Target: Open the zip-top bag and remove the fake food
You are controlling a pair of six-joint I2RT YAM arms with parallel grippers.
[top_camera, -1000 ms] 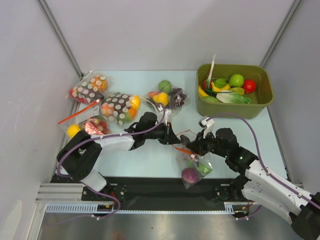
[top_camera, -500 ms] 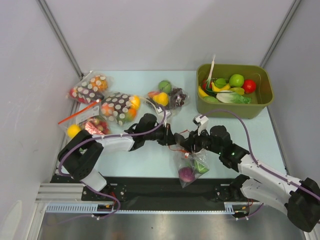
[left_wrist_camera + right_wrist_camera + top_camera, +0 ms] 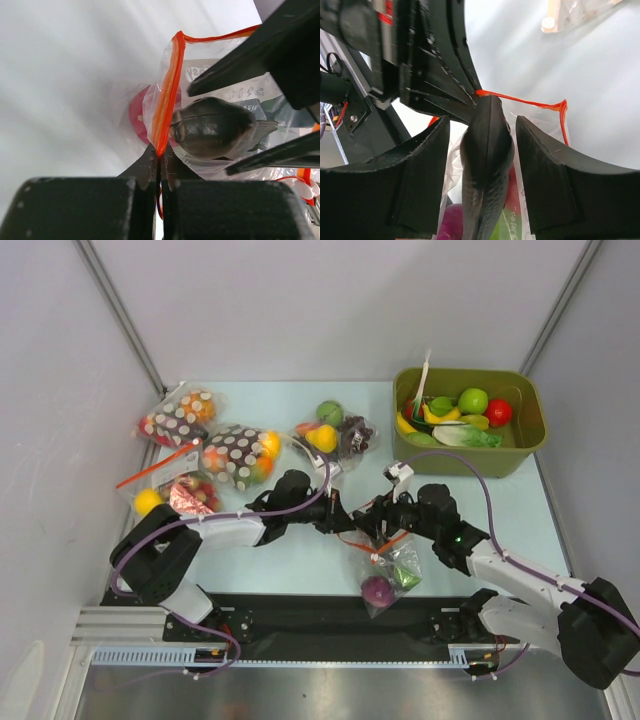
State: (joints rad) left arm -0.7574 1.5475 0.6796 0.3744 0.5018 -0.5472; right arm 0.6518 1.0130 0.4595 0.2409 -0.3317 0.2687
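The zip-top bag [image 3: 388, 570] hangs by its red-orange zip strip [image 3: 167, 95] over the table's near edge. My left gripper [image 3: 338, 517] is shut on one end of that strip, as the left wrist view [image 3: 160, 155] shows. My right gripper [image 3: 378, 523] is open at the bag's mouth. In the right wrist view [image 3: 482, 125] its fingers [image 3: 420, 170] straddle the grey fish [image 3: 487, 155] with a gap on each side. The fish [image 3: 215, 127] stands at the mouth. The purple piece [image 3: 376, 590], the green piece [image 3: 405, 576] and the red ball [image 3: 136, 117] lie lower in the bag.
A green bin [image 3: 530, 455] of toy food stands at the back right. Two brown dotted bags [image 3: 235, 455] [image 3: 180, 415], a bag with a yellow ball [image 3: 170, 490] and one with a green ball and grapes [image 3: 335, 430] lie at the back left and middle.
My right gripper has moved left and a little farther back, closer to my left gripper at the bag's mouth. The hanging bag has shifted slightly with it.
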